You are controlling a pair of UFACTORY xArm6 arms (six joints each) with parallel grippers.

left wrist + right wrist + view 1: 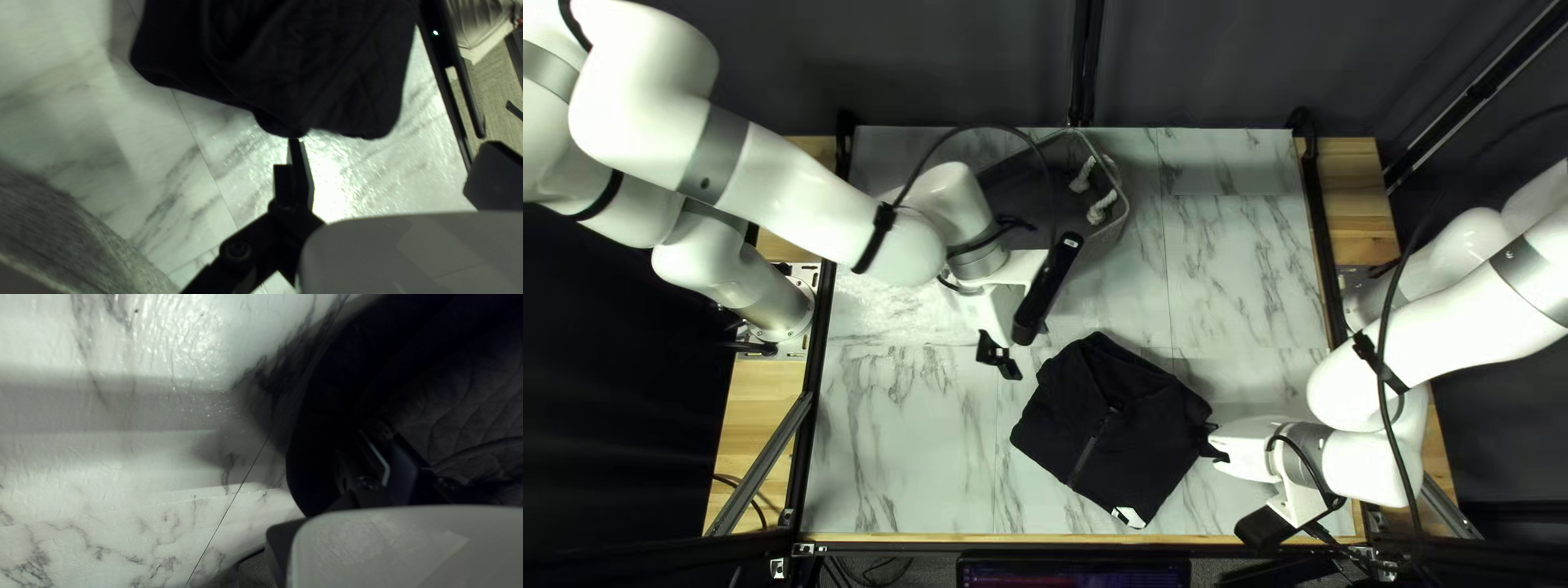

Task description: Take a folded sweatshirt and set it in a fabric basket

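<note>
- Black sweatshirt: folded on the table, lower centre of the top left view, pale tag at its bottom corner
- Grey basket: upper centre of the same view, rope handles on its right, partly hidden behind my left arm
- Left gripper: near the middle of that view, jaws spread wide with nothing between them, sweatshirt just ahead
- Right gripper: lower right, at the sweatshirt's right edge; too dark to tell how its jaws stand or whether they hold cloth
</note>
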